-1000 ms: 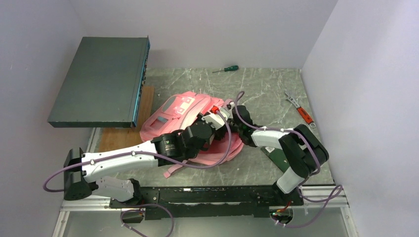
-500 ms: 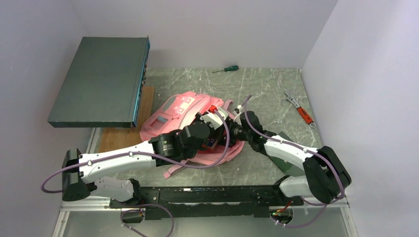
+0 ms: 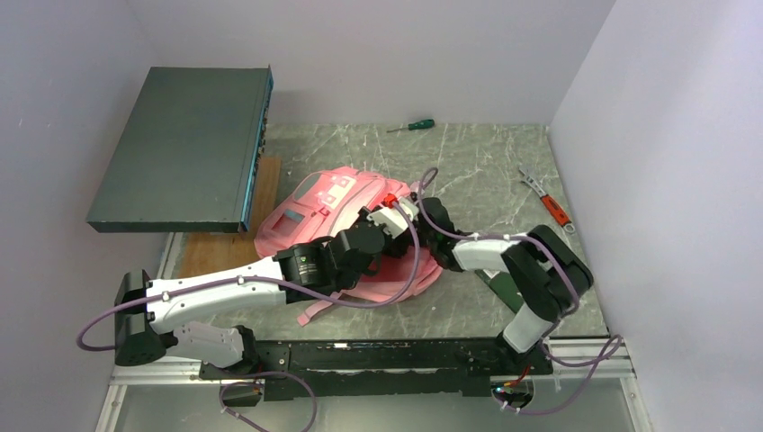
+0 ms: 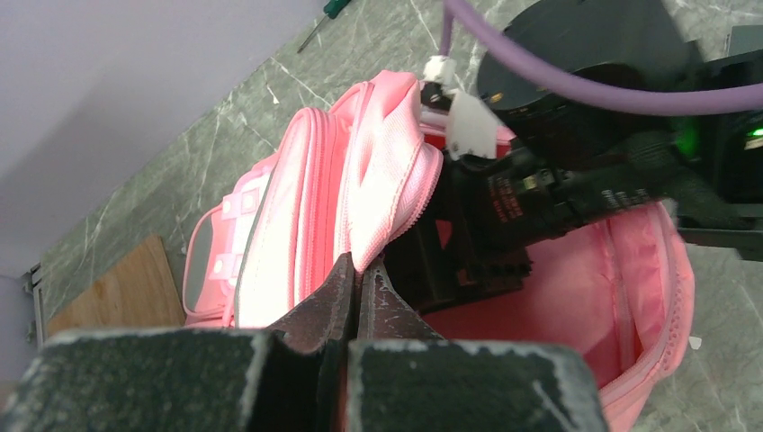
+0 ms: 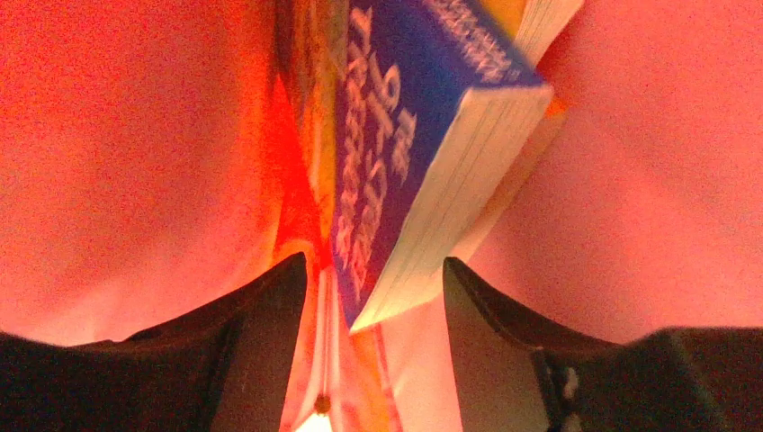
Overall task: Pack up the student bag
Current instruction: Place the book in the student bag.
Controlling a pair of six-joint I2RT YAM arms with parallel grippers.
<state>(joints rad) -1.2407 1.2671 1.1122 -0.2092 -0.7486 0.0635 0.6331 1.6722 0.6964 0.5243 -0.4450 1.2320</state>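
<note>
Pink fabric of the student bag (image 3: 281, 239), lying on the table (image 3: 477, 171) just ahead of both grippers, main compartment open. The left gripper (image 4: 357, 279) is pressed together, pinching the zip-edged rim and lifting it off the opening. The right gripper (image 5: 371, 265) reaches inside, its fingers parted either side of the corner of a blue-covered paperback (image 5: 396, 135); they are opening and do not clamp it. Step in hand, by judgement: seating the book. The next move calls for drawing straight back, clear of the lifted rim.
</note>
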